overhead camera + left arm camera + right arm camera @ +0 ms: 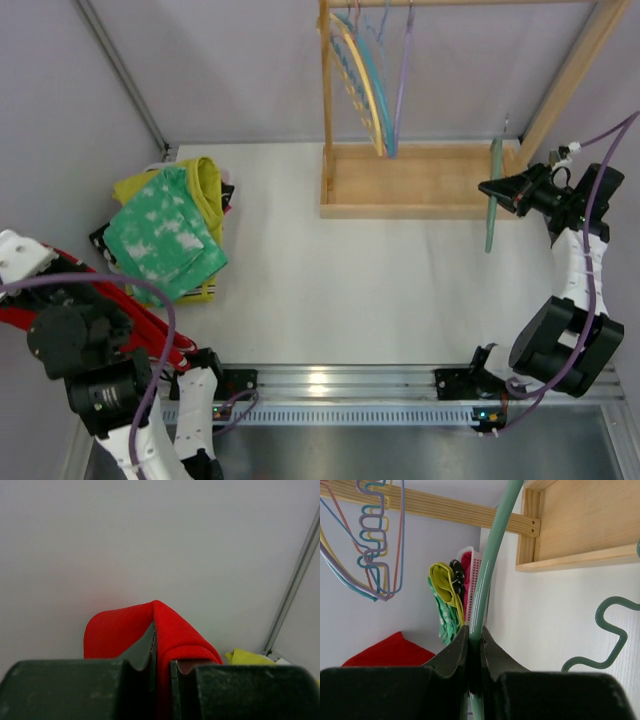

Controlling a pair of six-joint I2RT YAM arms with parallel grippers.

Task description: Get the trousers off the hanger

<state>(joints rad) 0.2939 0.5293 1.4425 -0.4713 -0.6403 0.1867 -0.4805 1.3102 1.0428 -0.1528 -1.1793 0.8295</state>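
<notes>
The left tool is pinched narrow on a fold of the red trousers, high at the left edge of the bench; it grips only a ridge of cloth, so the fold could creep out and the garment spill over the edge. The right tool is clamped on the thin bar of the mint-green hanger, seemingly bare, beside the wooden rack; that slim bar could pivot between the jaws and strike the rack. The green mottled trousers and mustard-yellow trousers lie heaped at the left; a careless drop could topple them.
</notes>
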